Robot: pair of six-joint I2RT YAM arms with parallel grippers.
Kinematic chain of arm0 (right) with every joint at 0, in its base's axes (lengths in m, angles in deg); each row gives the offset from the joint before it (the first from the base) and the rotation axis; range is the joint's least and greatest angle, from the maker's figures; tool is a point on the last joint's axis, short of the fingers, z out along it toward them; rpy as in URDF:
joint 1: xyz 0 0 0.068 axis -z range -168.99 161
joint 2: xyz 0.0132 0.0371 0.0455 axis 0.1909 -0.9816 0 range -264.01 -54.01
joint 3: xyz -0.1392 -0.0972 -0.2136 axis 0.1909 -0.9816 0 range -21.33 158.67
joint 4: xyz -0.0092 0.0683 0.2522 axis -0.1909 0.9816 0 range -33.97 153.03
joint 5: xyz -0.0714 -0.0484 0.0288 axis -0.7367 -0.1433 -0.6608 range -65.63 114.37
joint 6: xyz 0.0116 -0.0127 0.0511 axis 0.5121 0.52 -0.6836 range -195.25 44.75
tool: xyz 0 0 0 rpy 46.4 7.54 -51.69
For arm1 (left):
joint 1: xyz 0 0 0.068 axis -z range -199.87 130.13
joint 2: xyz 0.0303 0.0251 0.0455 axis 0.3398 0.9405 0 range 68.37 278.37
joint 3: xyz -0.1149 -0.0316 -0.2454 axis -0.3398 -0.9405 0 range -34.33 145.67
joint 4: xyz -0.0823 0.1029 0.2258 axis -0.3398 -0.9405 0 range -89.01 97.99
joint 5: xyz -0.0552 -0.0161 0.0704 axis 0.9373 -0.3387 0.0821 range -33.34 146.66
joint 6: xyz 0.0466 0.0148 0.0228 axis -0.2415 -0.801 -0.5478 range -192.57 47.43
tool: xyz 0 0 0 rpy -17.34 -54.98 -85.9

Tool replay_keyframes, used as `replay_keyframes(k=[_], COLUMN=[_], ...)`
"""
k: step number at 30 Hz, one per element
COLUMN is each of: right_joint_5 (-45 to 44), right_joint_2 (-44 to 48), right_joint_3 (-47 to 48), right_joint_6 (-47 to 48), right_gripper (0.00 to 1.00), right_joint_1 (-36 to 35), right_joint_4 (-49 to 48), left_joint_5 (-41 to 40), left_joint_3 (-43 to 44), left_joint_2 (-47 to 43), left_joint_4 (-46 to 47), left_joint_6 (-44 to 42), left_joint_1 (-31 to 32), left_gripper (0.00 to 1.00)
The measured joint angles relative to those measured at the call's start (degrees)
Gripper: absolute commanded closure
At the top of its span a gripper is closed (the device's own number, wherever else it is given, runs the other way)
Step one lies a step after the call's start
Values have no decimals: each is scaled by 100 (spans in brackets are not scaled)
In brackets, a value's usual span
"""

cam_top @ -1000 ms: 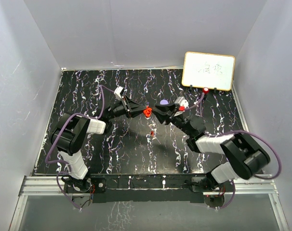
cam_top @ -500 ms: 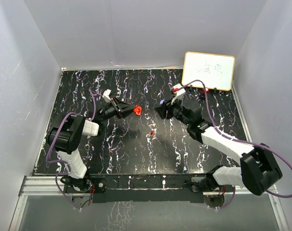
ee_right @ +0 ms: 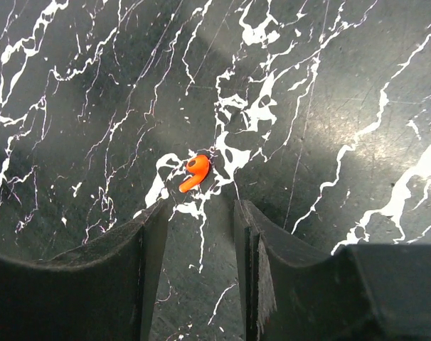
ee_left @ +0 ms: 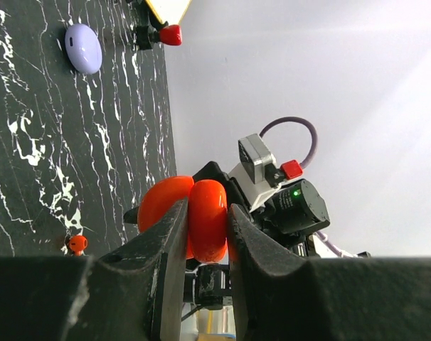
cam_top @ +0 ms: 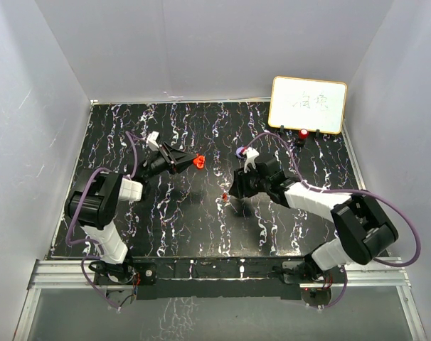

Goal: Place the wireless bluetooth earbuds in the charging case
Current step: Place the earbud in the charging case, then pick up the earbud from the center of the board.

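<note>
red earbud (ee_right: 196, 172) loose below parted right tool (ee_right: 201, 207); left tool (ee_left: 206, 213) clamps open red case (ee_left: 167, 206).

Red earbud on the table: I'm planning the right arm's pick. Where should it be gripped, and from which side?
Probably across its rounded head, coming straight down: the red earbud lies flat on the table, its thin stem gives little to pinch, and the right gripper, jaws open, is just short of it.

red earbud (ee_right: 195, 172): lying loose, stem down-left | red charging case (ee_left: 194, 217): open, held aloft
</note>
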Motion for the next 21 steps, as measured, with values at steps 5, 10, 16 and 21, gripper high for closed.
replay_keyframes(k=[5, 10, 16, 21], right_joint_5=[122, 195, 212, 188], right_joint_2=[-214, -470, -715, -817], right_joint_3=[0, 0, 7, 42], right_joint_6=[-15, -15, -17, -46], right_gripper=[60, 59, 59, 59], right_joint_1=[-39, -96, -168, -249], right_joint_4=[-7, -13, -63, -221], left_joint_5=[0, 2, 9, 26], left_joint_3=[-87, -103, -151, -173], left_joint_2=[-101, -107, -107, -122], left_joint_4=[-55, -90, -87, -90], left_joint_6=[-50, -74, -81, -79], left_joint_1=[-116, -153, -179, -247], left_gripper=[100, 100, 100, 100])
